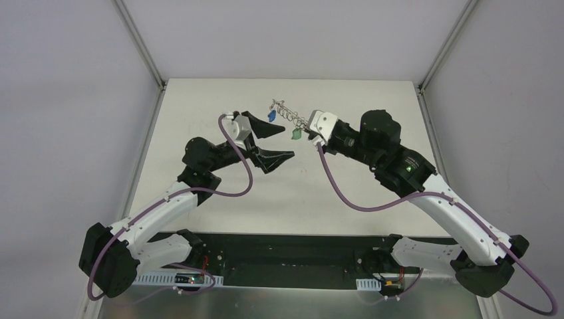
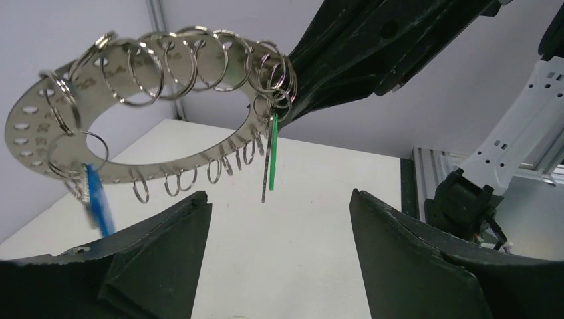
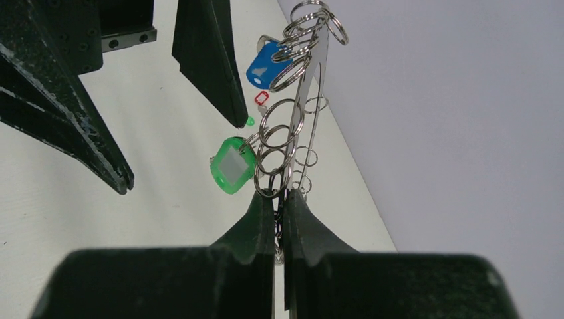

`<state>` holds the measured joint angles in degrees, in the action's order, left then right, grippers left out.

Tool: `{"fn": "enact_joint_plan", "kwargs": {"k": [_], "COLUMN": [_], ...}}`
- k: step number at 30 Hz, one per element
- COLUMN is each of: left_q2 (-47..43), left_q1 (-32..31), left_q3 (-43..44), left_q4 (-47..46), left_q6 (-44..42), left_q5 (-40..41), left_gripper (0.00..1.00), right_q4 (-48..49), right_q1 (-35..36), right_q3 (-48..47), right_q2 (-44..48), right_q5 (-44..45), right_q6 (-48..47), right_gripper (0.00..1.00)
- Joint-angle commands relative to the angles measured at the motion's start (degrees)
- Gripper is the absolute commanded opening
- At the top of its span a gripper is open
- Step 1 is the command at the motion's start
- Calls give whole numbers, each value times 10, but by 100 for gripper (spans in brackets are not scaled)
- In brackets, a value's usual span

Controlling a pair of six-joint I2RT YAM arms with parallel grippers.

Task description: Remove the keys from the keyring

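Left wrist: flat grey metal keyring (image 2: pixel 40 133), upper left, clamped by R gripper (image 3: pixel 279 194); green-tagged silver key (image 2: pixel 273 149) hangs vertical, centre frame, over gap of open, empty L gripper (image 2: pixel 278 199).

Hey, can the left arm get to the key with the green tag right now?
Probably yes. The left gripper is open and faces the green-tagged key, which hangs free below the keyring. The right gripper holds the keyring up off the table, and nothing sits between.
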<state>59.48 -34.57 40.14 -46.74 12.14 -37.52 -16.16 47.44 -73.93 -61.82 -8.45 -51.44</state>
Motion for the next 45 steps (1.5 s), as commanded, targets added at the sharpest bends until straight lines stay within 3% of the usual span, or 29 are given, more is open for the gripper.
{"fn": "enact_joint_plan", "kwargs": {"k": [1,7,10,15,18,24,28,32,33,36,40,45], "left_q2": [17,67,83,101,106,118,118,114,111,105,109,92], "left_q1": [-6,-7,-7,-7,-7,-7,-7,-8,-7,-8,-8,-7], "left_q3": [42,82,97,113,112,115,115,120,122,135,176,186], "left_q4": [-56,-50,-43,-41,-41,-37,-35,-27,-21,20,156,286], "left_q6": [-10,7,5,22,26,43,44,45,48,93,170,178], "left_q5": [-42,-31,-30,-48,-53,-65,-68,-70,-67,-31,-15,-14], "left_gripper": [77,66,52,46,35,34,28,0,0,0,0,0], "right_q4": [25,27,32,37,41,48,49,49,49,56,103,185], "right_q1": [-1,-1,-1,-1,-1,-1,-1,-1,-1,-3,-31,-78], "right_q3": [-17,-16,-13,-10,-7,-3,-4,-3,-2,12,70,148], "right_q2": [21,16,17,17,16,12,11,8,8,6,5,15], "right_q5": [-20,-11,-10,1,5,11,8,12,18,42,77,62], "right_q6": [-3,-6,-5,-6,-7,-8,-7,-2,-1,8,42,119], "right_gripper": [0,0,0,0,0,0,0,0,0,0,0,0]}}
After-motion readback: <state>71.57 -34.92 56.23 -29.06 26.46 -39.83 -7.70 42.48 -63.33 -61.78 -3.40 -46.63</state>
